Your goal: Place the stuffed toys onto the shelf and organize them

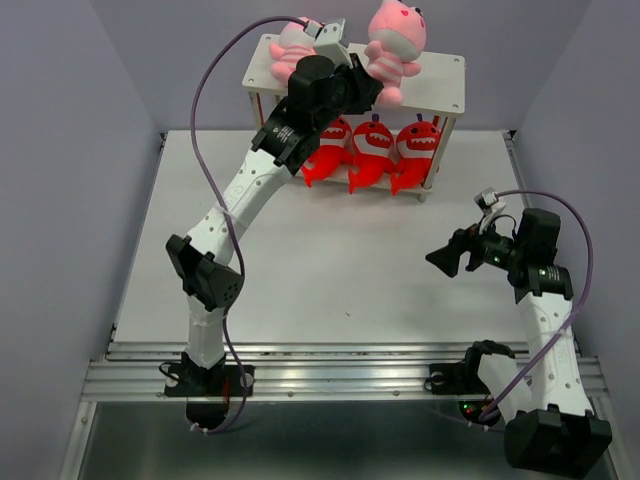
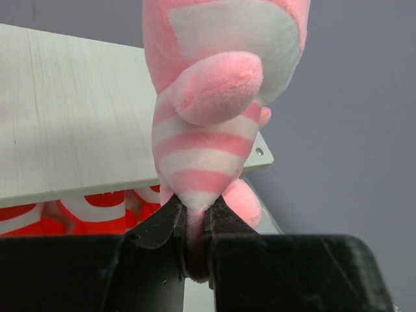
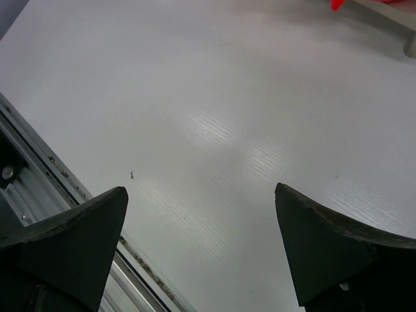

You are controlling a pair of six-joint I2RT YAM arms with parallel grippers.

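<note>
Left gripper (image 2: 194, 218) pinched the pink-striped plush toy (image 2: 208, 149) by its base at the top shelf board (image 2: 65, 117); right gripper (image 3: 201, 190) gaped wide, empty.

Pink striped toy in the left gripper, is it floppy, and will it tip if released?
Probably soft: the pink striped toy squashes thin at its tail in the left gripper. Likely light, since that small pinch seems to hold it upright. It may topple, standing tall near the shelf edge.

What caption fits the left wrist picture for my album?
Left hand pinching the bottom of a pink toy at the shelf.
</note>
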